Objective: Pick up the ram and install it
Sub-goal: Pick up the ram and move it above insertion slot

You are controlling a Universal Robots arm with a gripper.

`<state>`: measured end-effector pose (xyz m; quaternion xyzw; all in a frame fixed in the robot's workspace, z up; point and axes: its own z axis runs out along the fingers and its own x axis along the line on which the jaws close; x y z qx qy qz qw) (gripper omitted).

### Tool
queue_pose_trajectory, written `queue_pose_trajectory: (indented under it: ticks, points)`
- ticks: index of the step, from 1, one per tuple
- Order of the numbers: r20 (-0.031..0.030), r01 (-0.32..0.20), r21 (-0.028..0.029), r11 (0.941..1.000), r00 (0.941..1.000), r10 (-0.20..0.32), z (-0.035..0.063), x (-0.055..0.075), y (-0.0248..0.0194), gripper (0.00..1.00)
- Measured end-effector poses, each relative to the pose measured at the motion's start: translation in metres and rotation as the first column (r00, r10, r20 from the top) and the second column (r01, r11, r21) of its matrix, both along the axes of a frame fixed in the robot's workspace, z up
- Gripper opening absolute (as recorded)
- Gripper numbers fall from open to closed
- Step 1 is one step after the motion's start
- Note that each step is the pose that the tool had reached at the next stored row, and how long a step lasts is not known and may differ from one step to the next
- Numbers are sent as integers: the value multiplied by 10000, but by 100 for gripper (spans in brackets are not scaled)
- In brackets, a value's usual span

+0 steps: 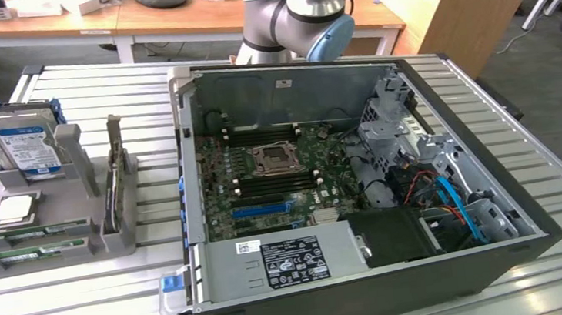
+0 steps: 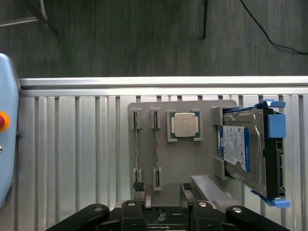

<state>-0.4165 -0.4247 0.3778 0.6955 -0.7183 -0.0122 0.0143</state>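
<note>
Fingers [image 2: 186, 193] cropped; ram [image 2: 156, 147] edge-on.

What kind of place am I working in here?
Probably a lab workbench for PC assembly: an open computer case, a grey parts holder with a hard drive, office desks behind.

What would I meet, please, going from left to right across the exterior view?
hard drive → upright card → CPU socket → blue cable
</note>
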Motion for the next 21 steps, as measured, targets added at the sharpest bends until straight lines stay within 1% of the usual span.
queue_pose_trajectory:
  ticks: [6,14,21]
  points:
    - [0,-2,-1,10000,10000,2,-72,0,0,41]
    - [0,-3,-1,10000,10000,3,-121,0,0,41]
    - [-1,-3,-2,10000,10000,3,-183,0,0,41]
